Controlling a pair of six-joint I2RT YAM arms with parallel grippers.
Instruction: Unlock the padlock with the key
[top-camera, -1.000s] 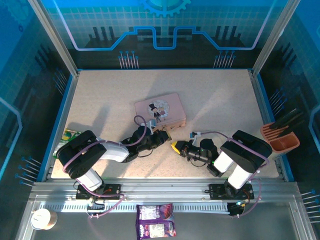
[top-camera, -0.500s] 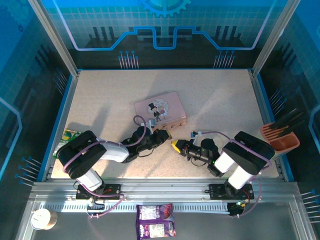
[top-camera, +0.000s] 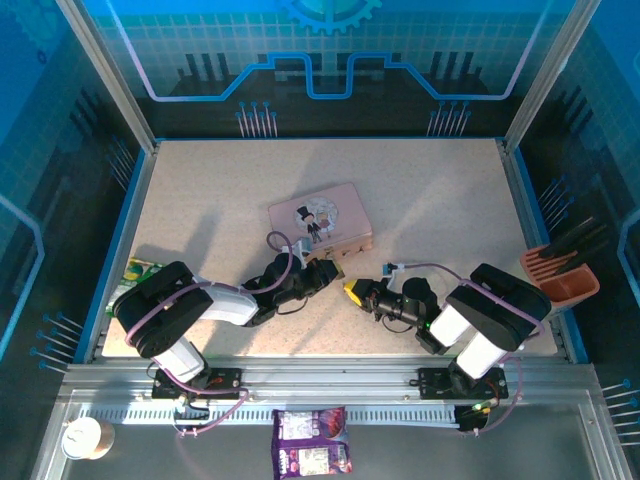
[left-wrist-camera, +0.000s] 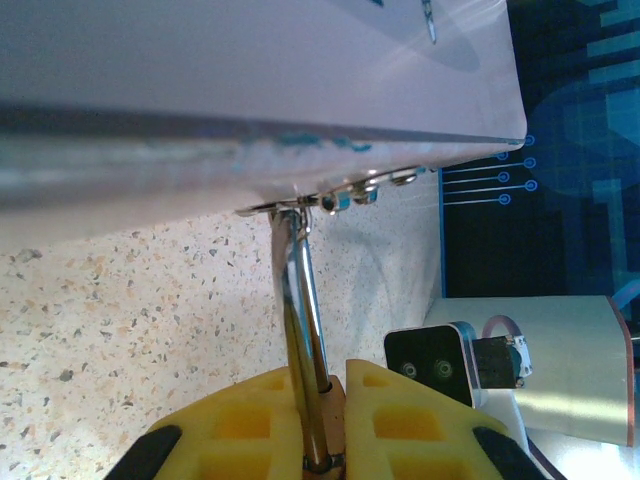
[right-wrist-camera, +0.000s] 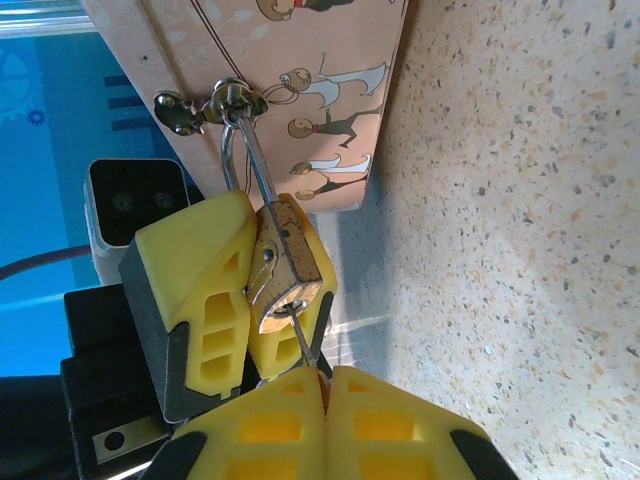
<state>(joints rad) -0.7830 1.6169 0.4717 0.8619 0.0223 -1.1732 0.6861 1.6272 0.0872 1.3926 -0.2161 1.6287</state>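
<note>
**Gripper State and Padlock Position**

Left gripper (left-wrist-camera: 320, 425): the jaws are narrow and clamped on the padlock (right-wrist-camera: 285, 262). In the left wrist view, the silvery shackle (left-wrist-camera: 298, 300) rises from between the yellow pads to a small hasp (left-wrist-camera: 300, 205) on the lower edge of the pink tin (left-wrist-camera: 250, 80).

Right gripper (right-wrist-camera: 322, 400): the jaws are drawn together and pinch the key (right-wrist-camera: 303, 340), a thin dark sliver. Its tip meets the lower face of the brass body at the keyway.

The right wrist view gives the side-on layout. The padlock hangs by its shackle from the hasp on the tin's side wall, with the left gripper's pads on either side of the body and the key entering from below.

In the top view, the two grippers meet tip to tip just in front of the tin's near edge, near the middle of the table (top-camera: 220, 200). The padlock and key are too small to make out there.
</note>
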